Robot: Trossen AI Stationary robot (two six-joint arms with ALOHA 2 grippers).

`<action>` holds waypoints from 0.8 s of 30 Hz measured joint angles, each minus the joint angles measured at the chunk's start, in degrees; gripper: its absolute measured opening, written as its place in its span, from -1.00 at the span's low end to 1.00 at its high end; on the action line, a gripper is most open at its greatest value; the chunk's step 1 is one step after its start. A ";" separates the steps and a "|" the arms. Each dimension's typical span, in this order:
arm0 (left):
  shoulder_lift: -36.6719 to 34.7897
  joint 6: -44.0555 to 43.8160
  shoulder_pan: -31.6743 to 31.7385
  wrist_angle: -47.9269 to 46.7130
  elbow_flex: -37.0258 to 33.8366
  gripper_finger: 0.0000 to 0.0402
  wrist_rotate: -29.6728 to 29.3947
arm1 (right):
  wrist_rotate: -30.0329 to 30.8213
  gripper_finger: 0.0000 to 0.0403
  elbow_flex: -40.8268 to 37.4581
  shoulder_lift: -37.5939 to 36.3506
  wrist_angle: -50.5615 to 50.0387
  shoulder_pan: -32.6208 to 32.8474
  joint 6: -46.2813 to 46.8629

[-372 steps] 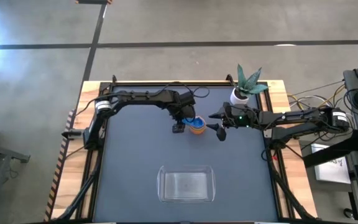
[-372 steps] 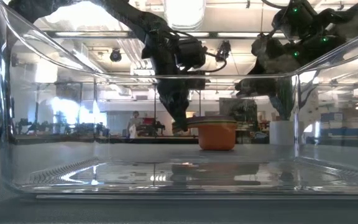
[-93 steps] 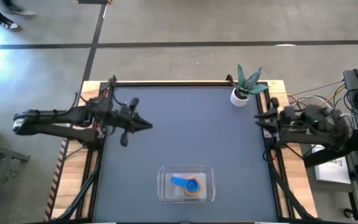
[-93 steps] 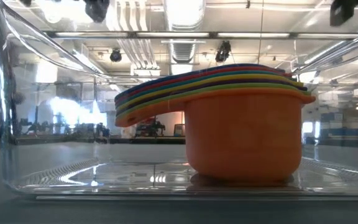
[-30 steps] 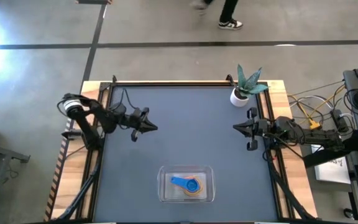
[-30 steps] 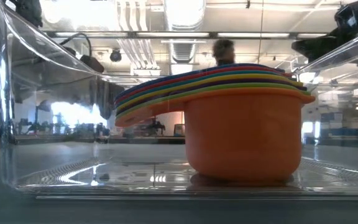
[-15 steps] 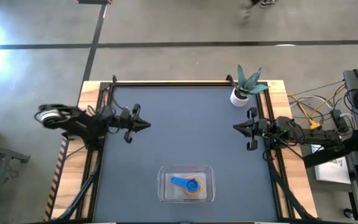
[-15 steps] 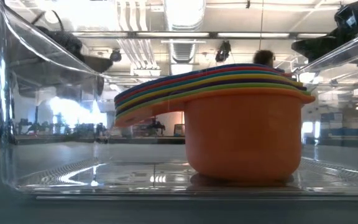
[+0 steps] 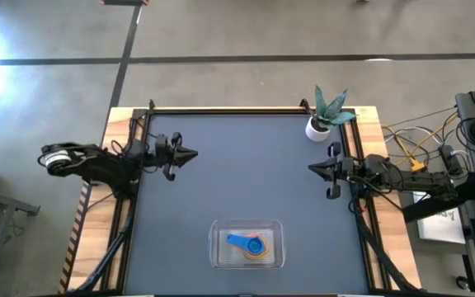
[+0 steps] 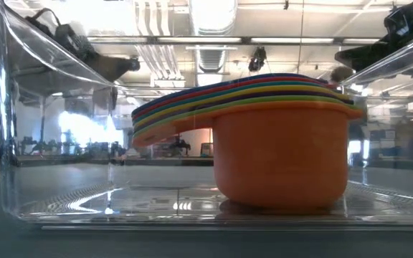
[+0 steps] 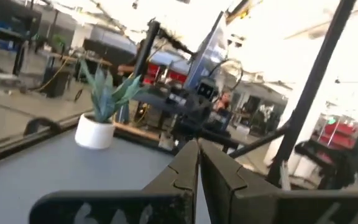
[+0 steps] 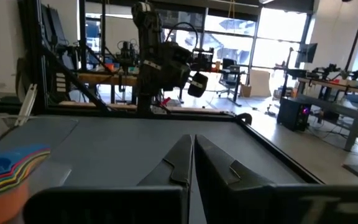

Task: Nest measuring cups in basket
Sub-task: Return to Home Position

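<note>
My left gripper (image 9: pixel 190 154) and right gripper (image 9: pixel 313 169) closed at dark counter (image 9: pixel 246 177) sides, cups (image 9: pixel 250 246) stacked in basket (image 9: pixel 218 247), concrete floor (image 9: pixel 262 33) beyond.

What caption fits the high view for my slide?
Nested measuring cups lie in the basket; left tool and right tool hang shut at table edges.

The high view looks straight down on the whole table (image 9: pixel 246 181). The low view sits level, hard against the basket (image 10: pixel 2 143), which both share. Wrist views look beyond their fingers (image 11: pixel 179 174) across it.
</note>
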 joint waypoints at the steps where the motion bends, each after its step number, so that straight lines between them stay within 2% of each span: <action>1: -0.21 -0.66 -0.04 0.54 0.06 -1.00 -0.08 | 0.00 -0.95 0.00 0.02 -0.02 0.00 0.00; 6: -4.64 1.39 -0.14 0.64 0.56 -1.00 -3.60 | 0.01 -0.95 0.00 0.00 -0.04 0.00 0.00; 8: -7.05 2.01 -0.19 0.54 0.39 -1.00 -3.07 | 0.01 -0.95 0.00 0.00 -0.03 0.00 0.01; 10: -10.00 2.00 -0.11 0.54 0.02 -1.00 -0.10 | 0.01 -0.95 0.00 0.00 -0.05 0.00 0.00; 14: -14.30 -0.77 1.47 -0.19 0.02 -1.00 11.96 | 0.02 -0.95 0.00 0.04 -0.07 0.00 0.02; 21: -18.45 -5.38 1.71 0.56 0.02 -1.00 15.58 | 0.02 -0.95 0.00 0.02 -0.05 0.00 0.00; 24: -20.99 -11.31 1.78 0.43 0.02 -1.00 16.92 | 0.02 -0.96 0.00 0.02 -0.07 0.00 0.00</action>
